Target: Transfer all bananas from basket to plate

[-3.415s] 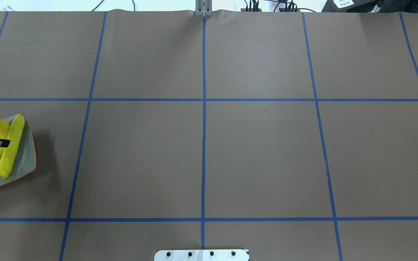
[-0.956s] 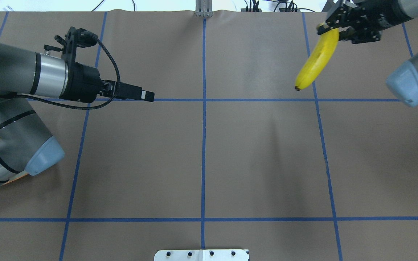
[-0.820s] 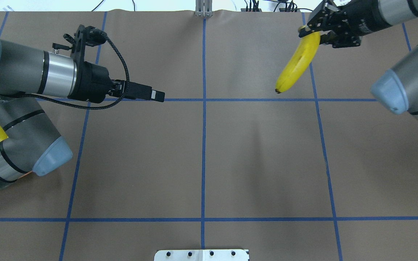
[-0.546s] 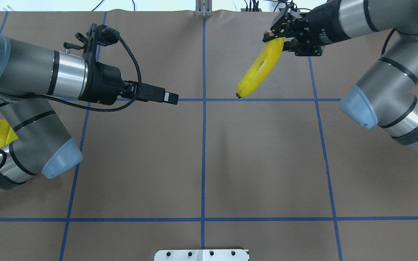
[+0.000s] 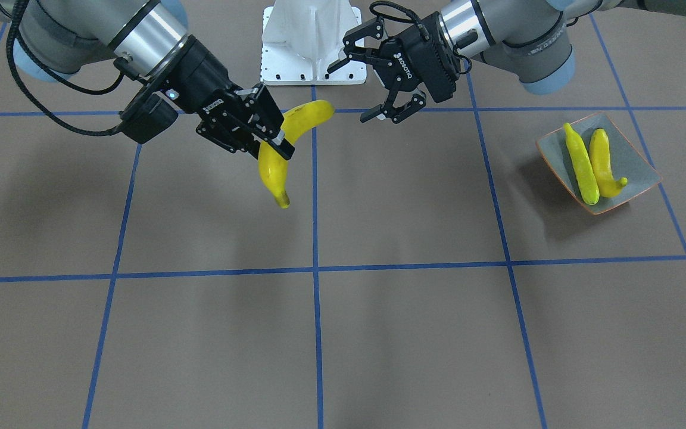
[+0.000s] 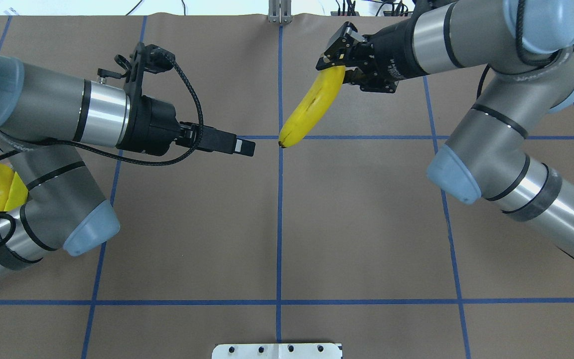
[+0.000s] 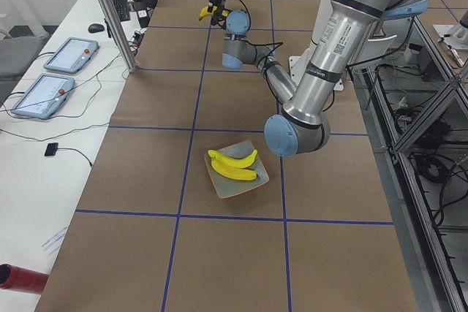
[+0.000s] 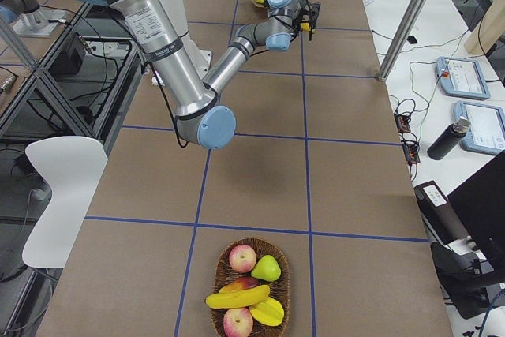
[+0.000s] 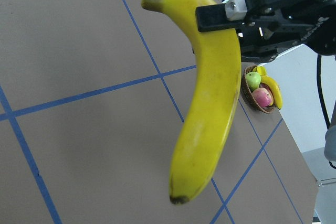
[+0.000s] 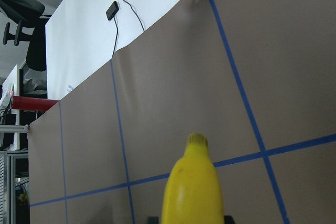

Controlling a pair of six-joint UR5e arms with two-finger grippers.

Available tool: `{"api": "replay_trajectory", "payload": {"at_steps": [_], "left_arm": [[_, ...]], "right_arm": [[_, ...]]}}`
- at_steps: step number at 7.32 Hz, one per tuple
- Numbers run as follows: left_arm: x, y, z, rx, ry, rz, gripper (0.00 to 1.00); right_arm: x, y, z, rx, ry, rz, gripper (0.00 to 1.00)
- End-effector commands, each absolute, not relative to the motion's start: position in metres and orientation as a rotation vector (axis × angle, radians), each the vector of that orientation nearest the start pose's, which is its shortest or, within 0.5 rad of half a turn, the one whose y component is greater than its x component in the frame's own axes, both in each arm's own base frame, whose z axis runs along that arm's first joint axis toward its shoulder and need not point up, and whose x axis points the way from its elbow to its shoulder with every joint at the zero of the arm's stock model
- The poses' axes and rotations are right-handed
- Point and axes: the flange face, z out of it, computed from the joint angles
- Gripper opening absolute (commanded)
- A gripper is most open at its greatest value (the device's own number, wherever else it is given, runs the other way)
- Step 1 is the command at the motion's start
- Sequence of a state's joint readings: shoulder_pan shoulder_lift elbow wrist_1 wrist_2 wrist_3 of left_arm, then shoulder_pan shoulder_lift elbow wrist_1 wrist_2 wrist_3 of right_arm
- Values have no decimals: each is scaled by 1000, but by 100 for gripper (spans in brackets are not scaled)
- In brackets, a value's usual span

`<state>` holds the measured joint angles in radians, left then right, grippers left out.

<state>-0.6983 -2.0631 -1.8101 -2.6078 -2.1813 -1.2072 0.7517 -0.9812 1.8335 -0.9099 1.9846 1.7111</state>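
Right gripper clamps 1 banana near its stem end — it looks stiff, light and glossy, so likely slippery. Left gripper gapes wide, empty: grasp the free lower half crosswise.

The right gripper carried the banana from the far right to the centre line; the left gripper left the plate and advanced toward it.
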Motion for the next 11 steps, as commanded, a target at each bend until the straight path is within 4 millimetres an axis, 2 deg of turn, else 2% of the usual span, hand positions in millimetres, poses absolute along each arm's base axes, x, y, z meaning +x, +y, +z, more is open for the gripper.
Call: {"api": "replay_trajectory", "payload": {"at_steps": [1,3,4,5,6,7,8,9,10,11], "left_arm": [[376,-412,161,477,1680,301,100],[381,-406,160,469,1686,311,99],[381,-405,159,471,1688,315,79],[384,-402,157,465,1693,323,34],[385,-401,155,467,1697,326,0],[385,-401,156,464,1695,323,0],[387,-403,164,458,1681,322,0],[387,-404,167,453,1676,316,0],[385,-405,170,450,1674,309,0],[382,-404,193,425,1645,292,0]], "right_arm": [[-391,-443,113,137,-1554,382,0],[-400,-432,107,144,-1566,379,0],[-400,-431,103,148,-1573,375,0],[-399,-430,100,150,-1579,373,0],[-399,-431,101,156,-1575,374,0],[-399,-431,101,166,-1575,369,63],[-398,-434,98,192,-1578,388,100],[-395,-436,99,214,-1573,376,100],[-378,-450,101,254,-1564,389,100],[-365,-464,113,265,-1533,424,100]]}}
